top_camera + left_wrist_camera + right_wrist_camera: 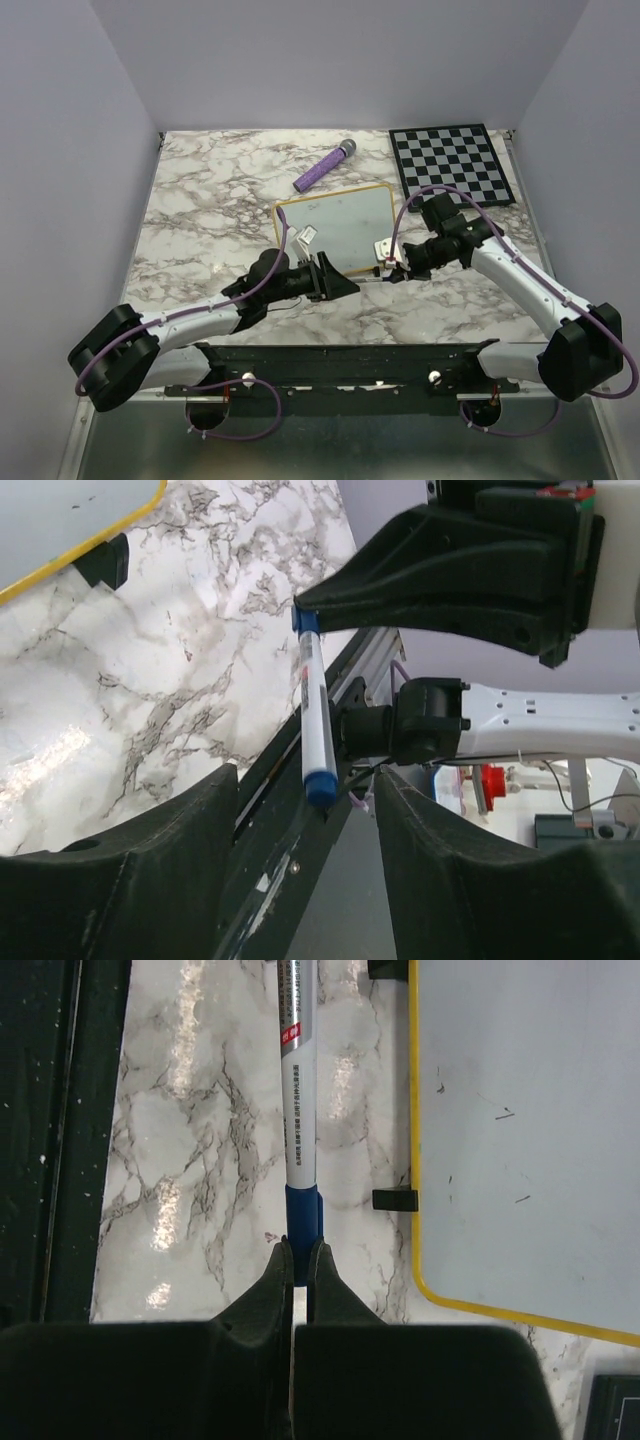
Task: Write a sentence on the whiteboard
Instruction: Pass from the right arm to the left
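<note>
The whiteboard [340, 222] lies flat mid-table, yellow-framed, also in the right wrist view [520, 1130] and the left wrist view [60, 520]. No sentence shows on it, only faint specks. My right gripper [299, 1250] is shut on the blue cap end of a white marker [298, 1110], just off the board's near edge. The marker [316, 715] points toward my left gripper [305, 780]. That gripper is open, its fingers apart on either side of the marker's blue tail end without touching it. In the top view the left gripper [335, 280] and the right gripper [385, 268] face each other.
A purple cylinder [325, 167] lies behind the whiteboard. A black-and-white checkered board [452, 163] sits at the back right. The black mounting rail [340, 360] runs along the near edge, just under the marker's tail in the left wrist view.
</note>
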